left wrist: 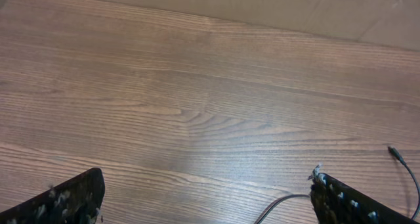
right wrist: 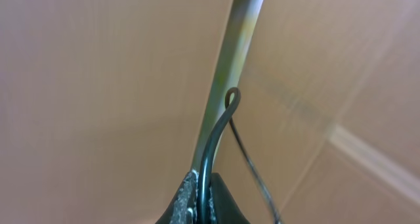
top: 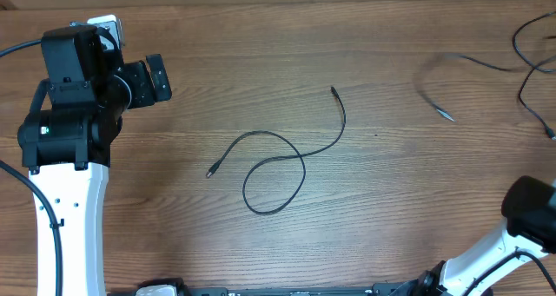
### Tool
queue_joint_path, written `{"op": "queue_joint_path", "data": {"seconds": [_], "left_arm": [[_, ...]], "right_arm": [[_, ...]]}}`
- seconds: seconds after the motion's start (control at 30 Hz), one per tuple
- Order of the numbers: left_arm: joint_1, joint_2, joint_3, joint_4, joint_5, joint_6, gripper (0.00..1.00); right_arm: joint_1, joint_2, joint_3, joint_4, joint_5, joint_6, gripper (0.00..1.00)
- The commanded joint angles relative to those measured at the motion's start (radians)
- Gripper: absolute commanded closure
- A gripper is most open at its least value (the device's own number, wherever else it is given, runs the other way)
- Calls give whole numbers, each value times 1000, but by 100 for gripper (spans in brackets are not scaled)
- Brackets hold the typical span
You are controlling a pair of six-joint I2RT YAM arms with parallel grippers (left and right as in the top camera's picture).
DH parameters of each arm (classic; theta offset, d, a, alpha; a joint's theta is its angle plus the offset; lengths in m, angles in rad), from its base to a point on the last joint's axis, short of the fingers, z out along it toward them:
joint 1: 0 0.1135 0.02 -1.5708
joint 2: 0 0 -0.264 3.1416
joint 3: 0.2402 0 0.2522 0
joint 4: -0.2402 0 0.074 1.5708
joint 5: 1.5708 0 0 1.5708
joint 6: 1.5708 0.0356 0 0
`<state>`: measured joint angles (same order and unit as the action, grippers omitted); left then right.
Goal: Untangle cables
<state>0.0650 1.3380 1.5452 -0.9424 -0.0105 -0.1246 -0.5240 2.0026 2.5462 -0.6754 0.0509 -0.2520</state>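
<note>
One cable free, more to sort.
My right gripper [right wrist: 200, 188] is pressed together on a thin black cable [right wrist: 220, 129]; my left gripper [left wrist: 207, 201] is spread wide, holding nothing. One looped cable [top: 276, 170] lies alone mid-frame. More cords [top: 532, 57] sit upper right (too blurry to judge knots).

One cable [top: 274, 170] lies looped at the worktop [top: 391, 209] centre, its ends toward 9 and 1 o'clock. More cables [top: 521, 95] trail at 2 o'clock, near the edge. The left arm [top: 69, 131] stands at 9 o'clock and the right arm [top: 512, 235] at 4 o'clock. A pinched cable [right wrist: 216, 138] sits in the right claw [right wrist: 200, 194].
</note>
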Motion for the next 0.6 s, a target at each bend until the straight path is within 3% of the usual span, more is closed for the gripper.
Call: {"op": "queue_joint_path", "data": {"seconds": [0.0,0.2,0.57], "left_arm": [[-7,4,-3,8,12,-27,0],[-7,4,-4,8,11,-37,0],[-7,5,-4,25,11,-33,0]], "right_arm": [[-50,-58,109,47,-101,-14,96],[-164,-35,69,79,-117,-11,96],[-283,140,-180,-117,-144,9,96]]}}
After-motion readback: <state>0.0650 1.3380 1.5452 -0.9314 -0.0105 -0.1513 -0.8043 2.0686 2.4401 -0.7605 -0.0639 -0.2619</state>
